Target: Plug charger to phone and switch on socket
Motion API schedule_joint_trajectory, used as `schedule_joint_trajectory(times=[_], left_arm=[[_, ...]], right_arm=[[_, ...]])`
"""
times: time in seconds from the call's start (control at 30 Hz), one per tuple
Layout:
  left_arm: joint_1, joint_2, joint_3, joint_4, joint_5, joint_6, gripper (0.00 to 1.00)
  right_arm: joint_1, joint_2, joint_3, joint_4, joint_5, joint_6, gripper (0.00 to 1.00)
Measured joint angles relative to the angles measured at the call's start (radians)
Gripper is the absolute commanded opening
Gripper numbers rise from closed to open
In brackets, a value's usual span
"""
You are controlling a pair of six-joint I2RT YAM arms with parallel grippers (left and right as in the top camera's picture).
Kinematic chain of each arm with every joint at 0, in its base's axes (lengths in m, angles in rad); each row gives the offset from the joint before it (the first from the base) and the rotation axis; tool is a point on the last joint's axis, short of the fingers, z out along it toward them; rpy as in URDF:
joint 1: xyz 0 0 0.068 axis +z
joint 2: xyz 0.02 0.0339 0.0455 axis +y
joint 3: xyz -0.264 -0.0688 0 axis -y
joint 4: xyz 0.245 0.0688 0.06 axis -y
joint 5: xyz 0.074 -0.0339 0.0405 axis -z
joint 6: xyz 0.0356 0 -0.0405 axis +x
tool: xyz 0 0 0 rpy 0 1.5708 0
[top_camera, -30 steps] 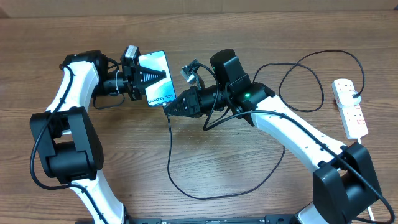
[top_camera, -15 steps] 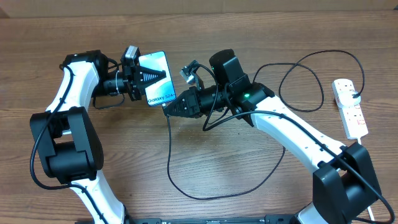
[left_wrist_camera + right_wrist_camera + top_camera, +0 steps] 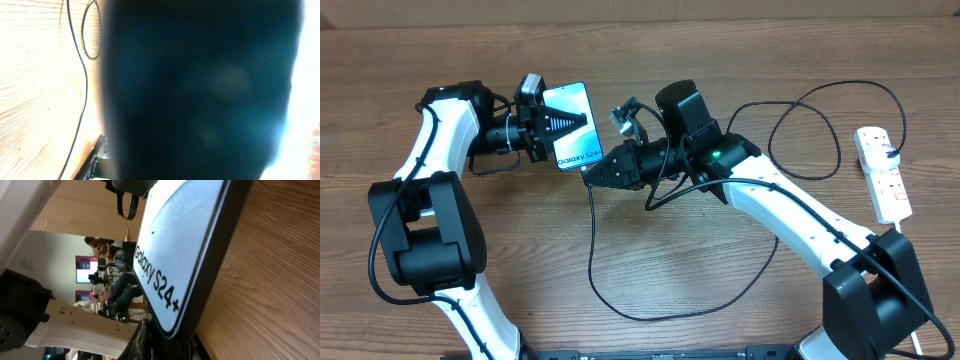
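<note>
The charger point(image 3: 593, 235) lies nearest, its thin black cable looping over the counter point(image 3: 720, 60) between the two arms and rising to the right hand point(image 3: 592, 174). That hand is fully closed, pinching the cable's tip end right at the lower edge of the phone point(image 3: 575, 150). Whether the tip sits in the port cannot be told. Beyond it, the left hand point(image 3: 568, 125) is clamped tight across the phone and holds it off the counter, screen up and tilted. The socket point(image 3: 883, 172) lies well apart at the right edge. There are two hands, one phone, one charger and one socket.
</note>
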Motion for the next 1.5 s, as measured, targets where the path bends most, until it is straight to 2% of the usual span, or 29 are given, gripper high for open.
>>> schedule_joint_trajectory(times=[1.5], left_arm=[[0.0, 0.0, 0.0, 0.027, 0.0, 0.0, 0.04]], right_arm=[[0.0, 0.0, 0.0, 0.0, 0.008, 0.085, 0.04]])
